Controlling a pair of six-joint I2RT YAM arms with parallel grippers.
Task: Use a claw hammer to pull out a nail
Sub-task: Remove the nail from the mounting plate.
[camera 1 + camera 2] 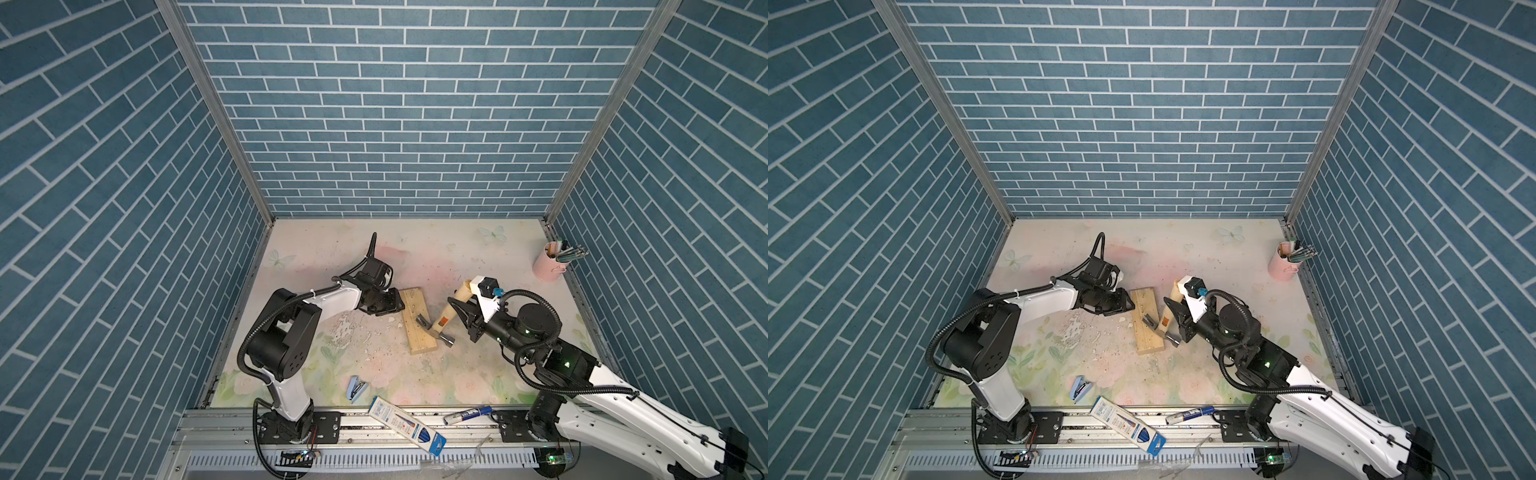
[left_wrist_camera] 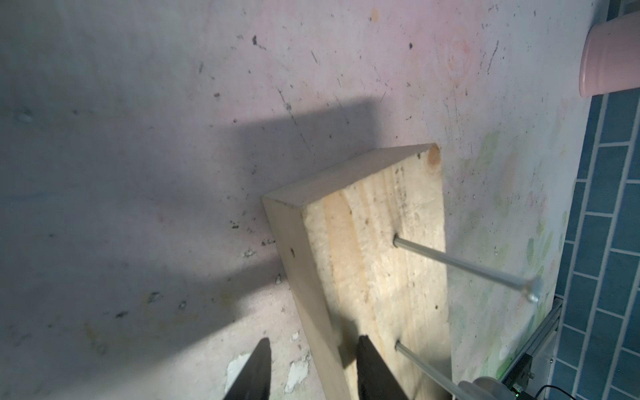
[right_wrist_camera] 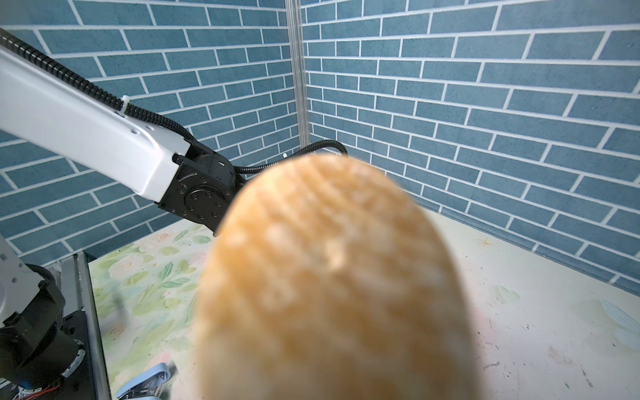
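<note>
**Head-heavy hammer, gripped near the butt**

We see the claw hammer with a long pale wooden handle and grey steel head (image 1: 441,322) leaning over the pale wooden block (image 1: 419,345) on the floral worktop (image 1: 415,257), its claw above the block's top face. The right gripper (image 1: 456,305) has its jaws clamped on the handle near the butt. We judge that a good hold for leverage, since the tool is stiff, though the smooth wood may twist. The left gripper (image 1: 398,306) has its jaws apart at the block's far end, near the long steel nails (image 2: 464,266).

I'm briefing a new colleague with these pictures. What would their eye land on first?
Probably the claw hammer, mid-table: the right gripper is shut on its pale handle, and its steel head lies across the edge of the wooden block. Next, in the left wrist view, two long nails stand out of that block, with the left gripper open astride its edge.
</note>
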